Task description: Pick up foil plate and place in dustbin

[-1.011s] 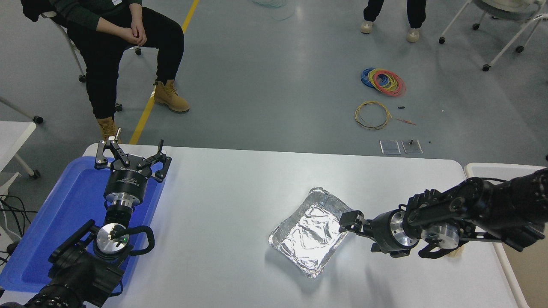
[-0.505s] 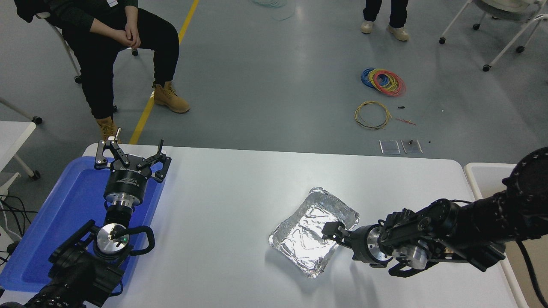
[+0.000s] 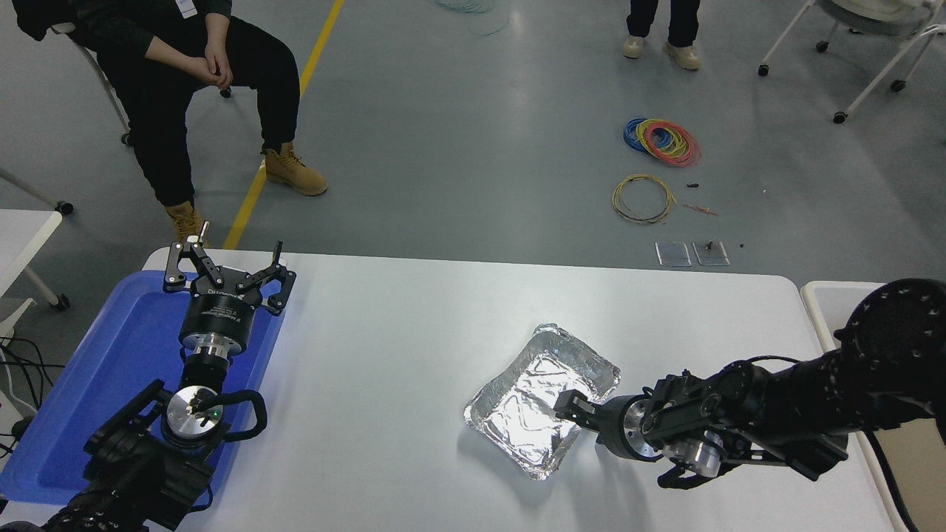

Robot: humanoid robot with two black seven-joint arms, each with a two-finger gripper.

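Observation:
The foil plate (image 3: 521, 410) lies flat on the white table (image 3: 399, 332), right of centre, turned at an angle. My right gripper (image 3: 573, 407) comes in from the right and sits low over the plate's right-hand rim, pointing left. I cannot tell whether it is open or shut, or whether it touches the foil. The dustbin (image 3: 815, 297) stands off the table's right end, mostly hidden behind my right arm. My left gripper (image 3: 225, 267) is parked open and empty over the blue tray (image 3: 111, 362) at the lower left.
A person sits on a chair (image 3: 96, 70) beyond the table's far left corner. Another person's feet (image 3: 658, 48) show at the top. Wire coils (image 3: 661, 140) and two small clear plates (image 3: 691, 253) lie on the floor beyond the table.
My right arm has swung left and nearer the table's front edge, bringing the gripper from just right of the plate to over its right rim. The plate has not moved.

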